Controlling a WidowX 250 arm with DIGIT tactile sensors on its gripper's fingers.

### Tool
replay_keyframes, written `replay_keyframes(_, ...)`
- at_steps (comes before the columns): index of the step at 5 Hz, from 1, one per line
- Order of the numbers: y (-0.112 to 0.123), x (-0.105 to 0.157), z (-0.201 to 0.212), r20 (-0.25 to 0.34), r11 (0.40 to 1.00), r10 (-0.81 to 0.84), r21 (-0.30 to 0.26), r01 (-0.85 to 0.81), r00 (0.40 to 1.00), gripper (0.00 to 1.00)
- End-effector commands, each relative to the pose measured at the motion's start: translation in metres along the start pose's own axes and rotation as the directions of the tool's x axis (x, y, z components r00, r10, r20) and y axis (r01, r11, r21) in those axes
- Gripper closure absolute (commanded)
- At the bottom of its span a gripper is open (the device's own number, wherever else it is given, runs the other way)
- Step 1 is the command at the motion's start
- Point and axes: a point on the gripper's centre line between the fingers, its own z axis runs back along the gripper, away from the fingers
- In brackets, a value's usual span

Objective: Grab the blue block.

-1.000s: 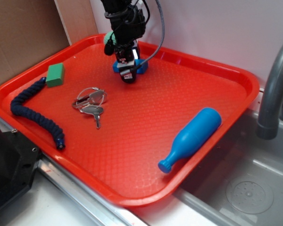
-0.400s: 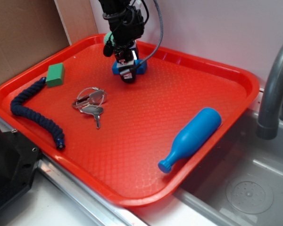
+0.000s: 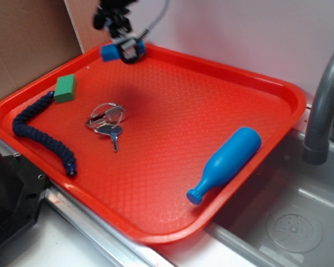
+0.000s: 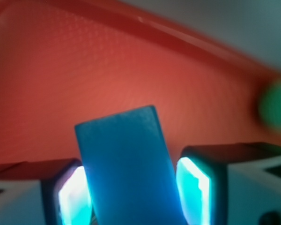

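My gripper [image 3: 122,49] is shut on the blue block [image 3: 109,52] and holds it in the air above the far left corner of the red tray [image 3: 278,92]. In the wrist view the blue block [image 4: 129,164] stands between my two fingers [image 4: 196,187], with the tray's floor [image 4: 61,75] well below it. The block sticks out forward of the fingertips. A blurred green blob [image 4: 274,104] shows at the right edge of the wrist view.
On the tray lie a green square block [image 3: 65,88], a dark blue braided rope [image 3: 42,136], a bunch of keys [image 3: 107,122] and a blue bowling-pin bottle [image 3: 225,162]. A grey faucet [image 3: 323,105] and sink [image 3: 289,222] are at the right. Cardboard [image 3: 22,44] stands at the left.
My gripper has risen and moved left toward the tray's far left corner, lifting the blue block off the tray floor.
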Motion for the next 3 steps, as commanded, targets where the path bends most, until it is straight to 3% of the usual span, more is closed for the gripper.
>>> replay_keyframes(1,-0.036,-0.009,0.113,0.047,0.892,0.446,0.056,-0.448,0.894,1.0)
replay_keyframes(2,-0.042,-0.009,0.14,0.085,0.887,0.451,0.067,-0.457,0.888,1.0)
replay_keyframes(3,-0.037,-0.01,0.134,0.073,0.891,0.44,0.083,-0.446,0.895,1.0)
